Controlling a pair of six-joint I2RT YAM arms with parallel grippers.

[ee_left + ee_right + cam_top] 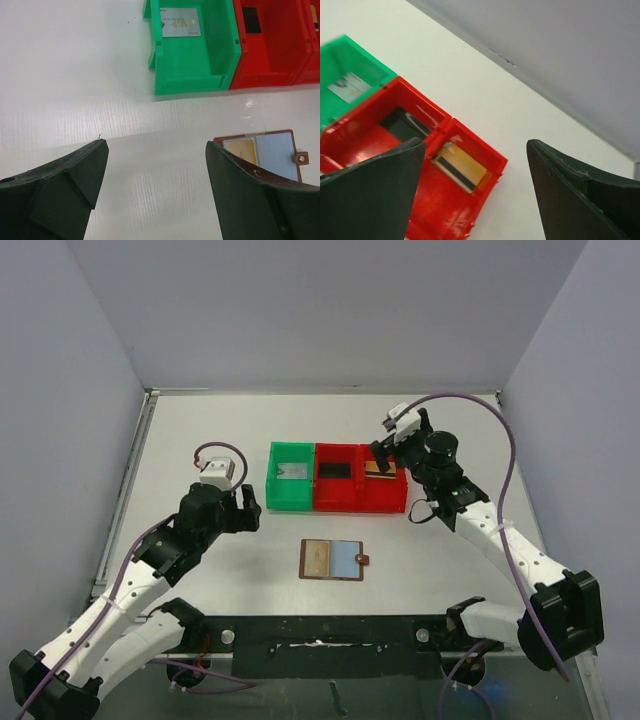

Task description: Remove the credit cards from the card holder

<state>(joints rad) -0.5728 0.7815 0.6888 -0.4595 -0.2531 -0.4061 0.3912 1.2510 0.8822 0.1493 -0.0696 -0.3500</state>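
Note:
The card holder point(332, 560) lies open on the table between the arms, brown-rimmed, with a tan credit card point(241, 150) in its left half and a pale blue inside on the right. My left gripper point(245, 510) hovers open to its left, nothing between the fingers. A silver card point(291, 471) lies in the green bin point(272, 490), a black card point(335, 469) in the middle red bin point(340, 502), and a gold card with a dark stripe point(460, 167) in the right red bin point(385, 502). My right gripper point(385, 455) stands open above that bin, holding nothing.
The three bins stand side by side at mid-table. Grey walls close in the table at the back and on both sides. The right arm's purple cable arcs over the back right corner.

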